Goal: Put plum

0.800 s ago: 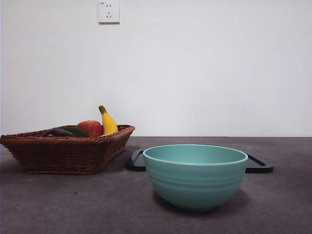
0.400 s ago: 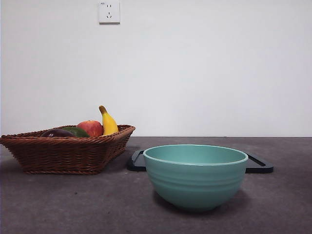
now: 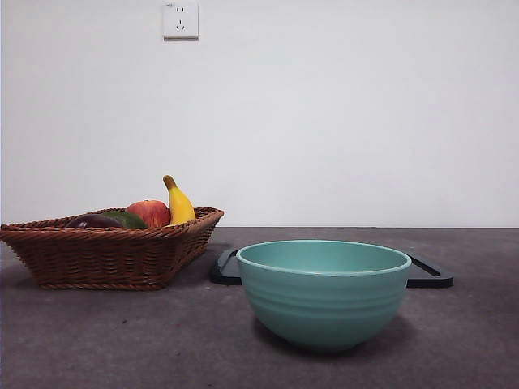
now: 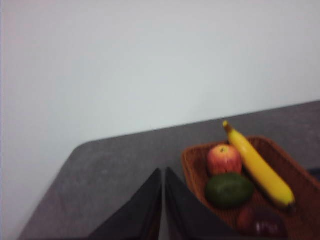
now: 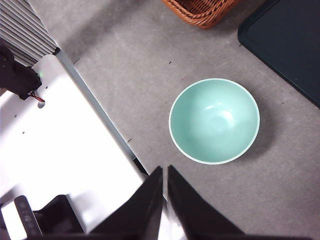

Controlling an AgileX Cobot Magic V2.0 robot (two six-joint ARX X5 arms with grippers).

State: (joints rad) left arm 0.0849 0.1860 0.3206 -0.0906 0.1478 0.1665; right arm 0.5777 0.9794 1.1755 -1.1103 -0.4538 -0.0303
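My left tool [image 4: 163,210], jaws pressed together, shows me the plum [image 4: 262,223] low in the basket [image 4: 300,170]; my right tool [image 5: 165,200], likewise narrow, sees the bowl [image 5: 214,120] and parts of the basket and tray.

plum [image 3: 93,220]: in the front view only its top shows above the wicker basket [image 3: 105,255] rim; in the left wrist view it is blurred and cut by the frame edge
dark green fruit [image 3: 128,219]: lower part hidden behind the basket rim
red apple [image 3: 149,213]: base hidden by the rim
banana [image 3: 179,205]: lower end hidden in the basket
black tray [image 3: 430,274]: middle hidden behind the teal bowl [image 3: 323,292]
basket in right wrist view: only one corner in frame
left wrist view: soft focus throughout
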